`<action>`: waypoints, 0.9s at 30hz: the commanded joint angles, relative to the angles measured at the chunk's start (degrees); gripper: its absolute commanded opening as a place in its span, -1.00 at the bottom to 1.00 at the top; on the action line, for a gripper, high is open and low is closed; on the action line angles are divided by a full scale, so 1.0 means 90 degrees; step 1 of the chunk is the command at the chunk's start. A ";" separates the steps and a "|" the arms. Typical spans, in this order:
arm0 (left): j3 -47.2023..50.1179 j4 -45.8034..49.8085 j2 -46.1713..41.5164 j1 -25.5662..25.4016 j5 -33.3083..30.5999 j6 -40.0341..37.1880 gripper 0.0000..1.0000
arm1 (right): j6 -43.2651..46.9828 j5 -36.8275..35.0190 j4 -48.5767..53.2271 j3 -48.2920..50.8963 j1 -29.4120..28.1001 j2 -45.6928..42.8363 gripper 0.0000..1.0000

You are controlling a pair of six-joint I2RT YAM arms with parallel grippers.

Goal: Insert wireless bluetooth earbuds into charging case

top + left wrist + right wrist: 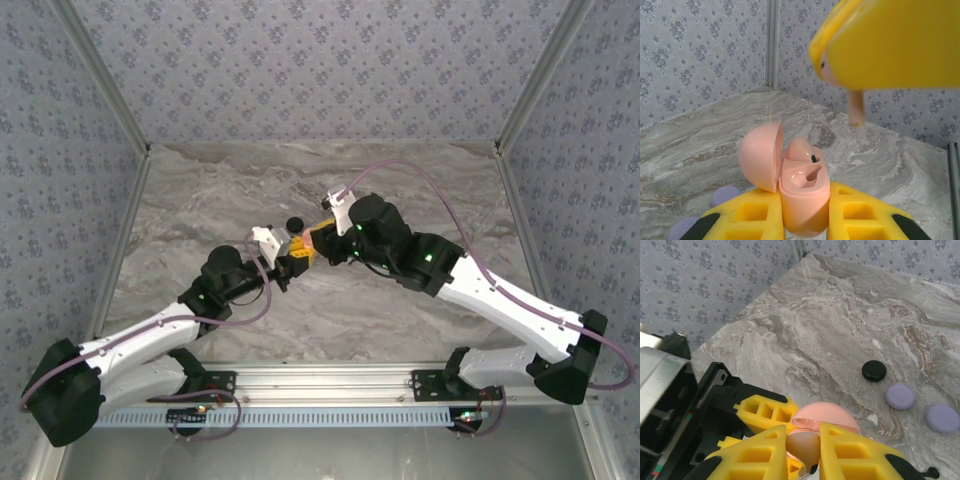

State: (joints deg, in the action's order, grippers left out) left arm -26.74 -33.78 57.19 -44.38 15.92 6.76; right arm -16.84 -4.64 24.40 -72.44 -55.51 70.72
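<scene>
A black disc [874, 371] and two lilac discs [900, 396] lie on the marble table [840, 315].

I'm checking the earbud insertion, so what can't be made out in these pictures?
Top external: pink charging case, hidden between left end effector and right end effector.
Left wrist: pink earbud, mostly covered by the right end effector.
Right wrist: the case's sockets, blocked by its lid and that end effector.
Left wrist: lilac disc, cut off by the bottom edge.
</scene>
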 commanded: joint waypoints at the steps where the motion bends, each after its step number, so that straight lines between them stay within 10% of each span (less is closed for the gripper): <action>1: -0.0246 -0.0426 0.0035 -0.0041 0.0172 0.0078 -1.00 | 0.0123 -0.0049 -0.0158 -0.0036 -0.0045 0.0129 -0.59; 27: -0.0294 -0.0426 0.0051 -0.0043 0.0166 0.0084 -1.00 | 0.0232 -0.0314 0.0134 -0.0116 -0.0076 0.0500 -0.59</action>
State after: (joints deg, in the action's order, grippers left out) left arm -26.74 -34.59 57.56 -44.38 16.53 7.16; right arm -15.38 -6.50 24.62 -72.49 -55.77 74.59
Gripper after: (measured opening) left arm 0.187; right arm 0.208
